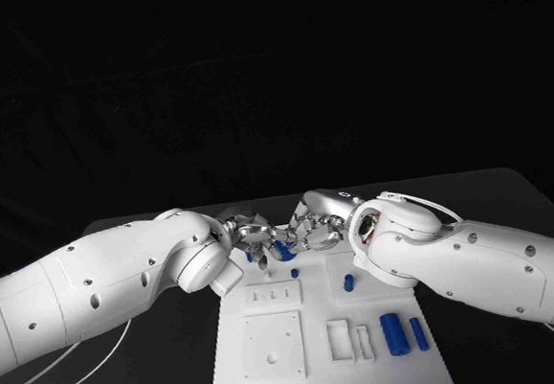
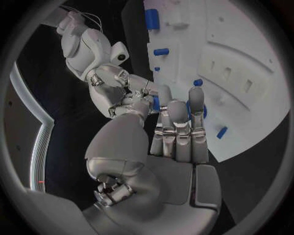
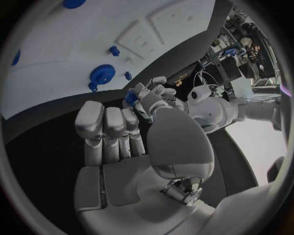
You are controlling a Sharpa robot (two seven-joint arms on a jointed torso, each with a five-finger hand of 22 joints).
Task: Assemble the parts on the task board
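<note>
Both hands meet above the far end of the task board [image 1: 325, 379], which lies in the middle of the black table [image 1: 149, 365]. The left hand [image 1: 245, 233] and the right hand [image 1: 313, 228] face each other, fingertips nearly touching. A small blue part [image 1: 284, 247] sits between them. In the right wrist view the left hand's fingers [image 3: 144, 95] curl around a blue piece [image 3: 130, 98], so the left hand appears to pinch it. The right hand's fingers [image 3: 107, 125] lie side by side and curled; whether they also touch the part cannot be told.

Other blue parts remain on the board: a gear [image 3: 102, 75], a small peg [image 1: 294, 273], a short cylinder [image 1: 349, 283], and two longer cylinders [image 1: 393, 332] near the white block [image 1: 339, 339] at the near end. Recessed plates [image 1: 273, 347] lie on the board's left side.

The step in hand is judged to be a transfer or re-grip of the part between the hands. To do it well, the receiving fingers should close on the exposed end before the giving fingers loosen. The part's long axis should stay steady throughout. Keeping the exchange over the board means a dropped part lands on the white plate rather than on the dark table.
</note>
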